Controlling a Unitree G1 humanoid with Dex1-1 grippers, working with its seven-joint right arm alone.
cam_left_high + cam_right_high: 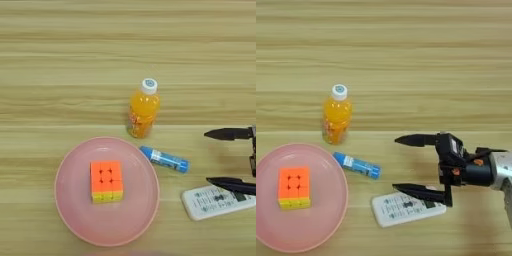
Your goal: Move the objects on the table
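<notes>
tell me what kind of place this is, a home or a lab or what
Probably a tabletop test setup for robot manipulation, not a lived-in home. A wide light wooden table holds unrelated props: a small orange-drink bottle, a pink round plate with a colour cube, and the robot's open black two-finger gripper.

Both views from head height, facing steeply down, desk [60, 60] filling frame. Close range. Shared: bottle [336, 116], tube [356, 165], remote [406, 208], plate [106, 192] beyond tool's fingertips. Left eye view catches only fingertips at right edge; right eye view shows whole tool [398, 164], forearm [496, 170] behind it.
</notes>
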